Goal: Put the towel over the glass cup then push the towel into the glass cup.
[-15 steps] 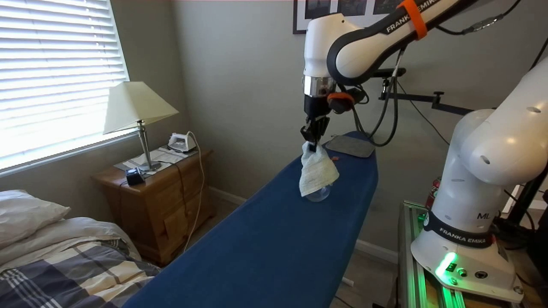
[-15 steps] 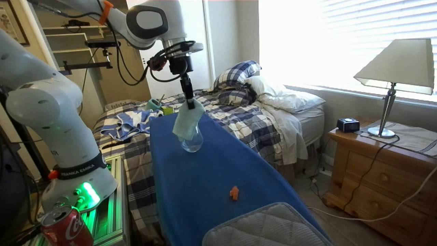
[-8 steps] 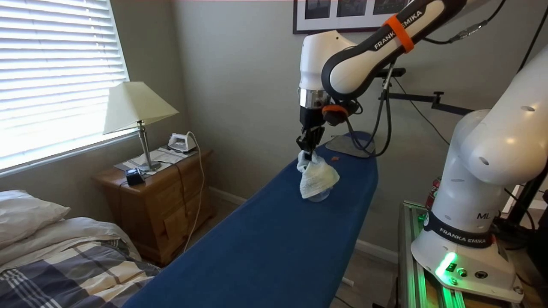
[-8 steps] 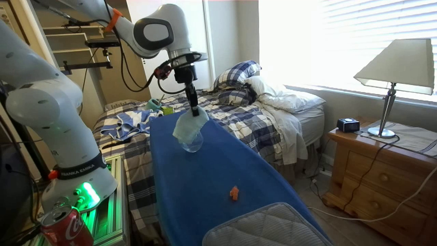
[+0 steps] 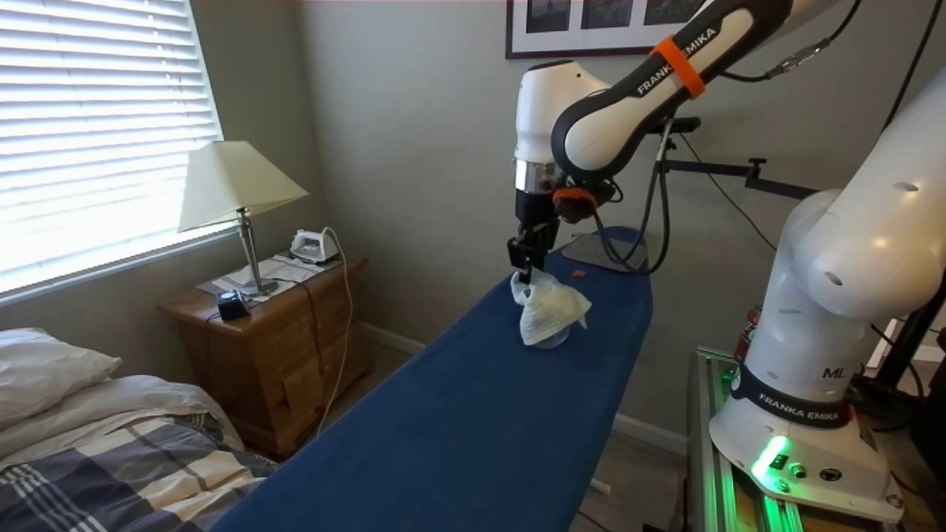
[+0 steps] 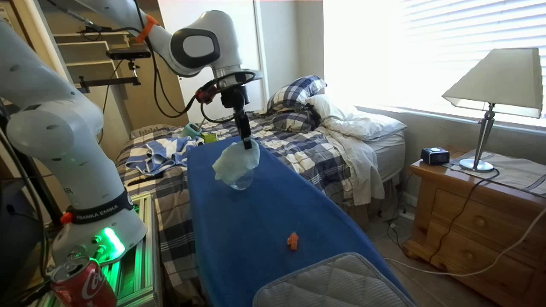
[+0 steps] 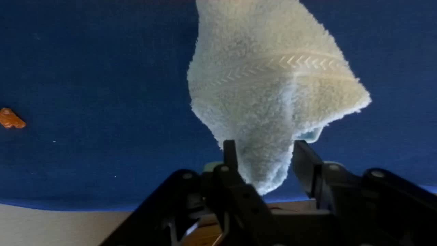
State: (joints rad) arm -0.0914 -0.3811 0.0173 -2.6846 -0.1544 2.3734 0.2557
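A pale, off-white towel (image 5: 553, 304) lies draped over the glass cup (image 5: 552, 340) on the blue ironing board. In both exterior views the towel (image 6: 236, 161) covers the top of the cup, and only the clear lower part of the cup (image 6: 243, 181) shows. My gripper (image 5: 526, 276) is at the towel's raised edge, also in an exterior view (image 6: 248, 146). In the wrist view the fingers (image 7: 262, 145) stand apart with a fold of the towel (image 7: 259, 85) between them and a gap beside the right finger. A bit of the glass cup (image 7: 310, 135) peeks out under the towel.
The blue ironing board (image 5: 443, 414) carries a small orange object (image 6: 292, 241) and a grey quilted pad (image 6: 332, 283). A bed (image 6: 298, 147) and a wooden nightstand (image 5: 273, 347) with a lamp (image 5: 240, 188) stand beside it. A red can (image 6: 83, 281) is by the robot base.
My gripper has moved down and slightly toward the nightstand side. The towel's top has sunk with it, and the towel now lies lower and more spread over the cup. The cup stays in place.
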